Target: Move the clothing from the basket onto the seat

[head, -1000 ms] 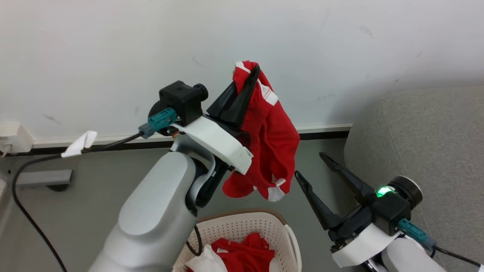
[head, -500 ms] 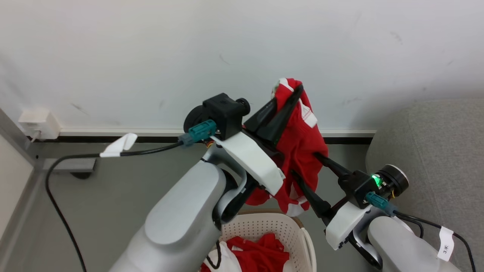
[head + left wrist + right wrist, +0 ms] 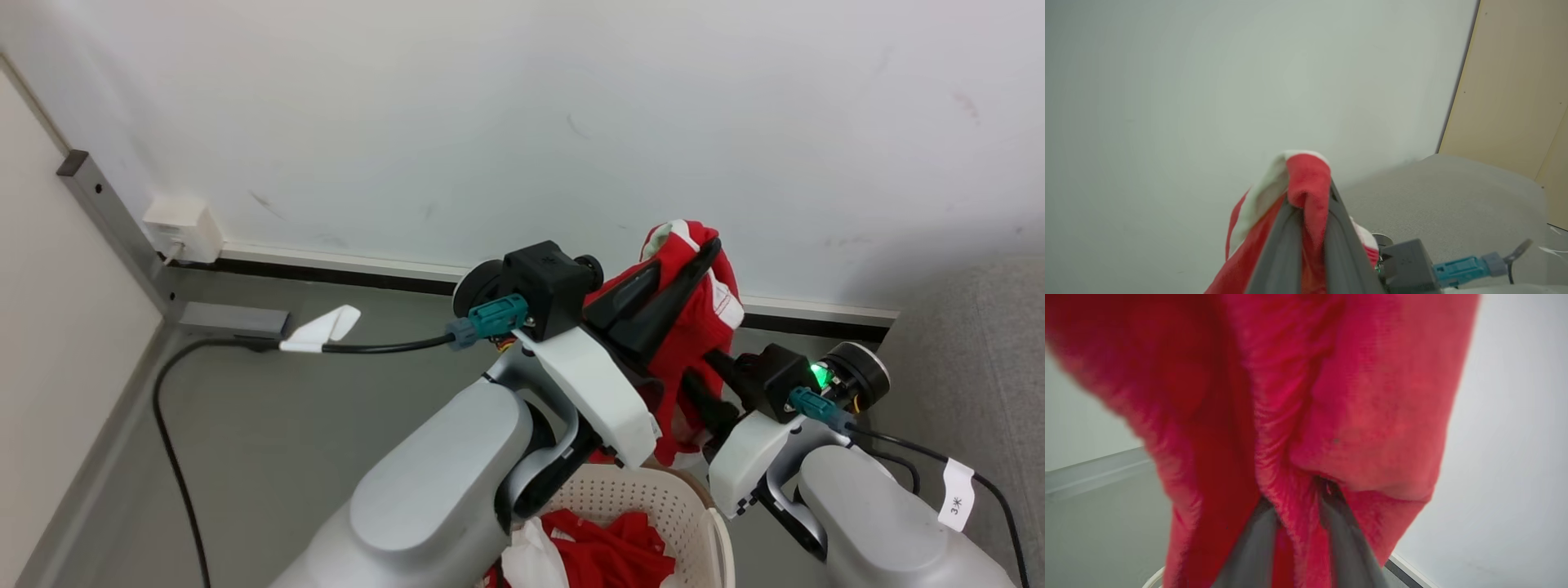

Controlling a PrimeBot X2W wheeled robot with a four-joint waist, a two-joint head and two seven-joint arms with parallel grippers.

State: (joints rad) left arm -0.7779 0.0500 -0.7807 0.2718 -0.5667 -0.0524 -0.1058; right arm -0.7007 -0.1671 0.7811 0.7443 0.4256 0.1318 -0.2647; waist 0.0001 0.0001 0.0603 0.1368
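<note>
**Q:** Where is the clothing at this moment?

**A:** I see one red garment (image 3: 682,351) hanging from my left gripper (image 3: 1308,200), above the basket (image 3: 629,494). More red clothes (image 3: 608,551) lie inside the basket. The sofa (image 3: 980,343) stands to the right, apart from the garment.

**Q:** And the fingers?

**A:** The left fingers are pressed together on the garment's white-trimmed edge. The fingers of my right gripper (image 3: 1296,498) are narrow, with a lower fold of the garment between them. I cannot tell whether they pinch it.
</note>
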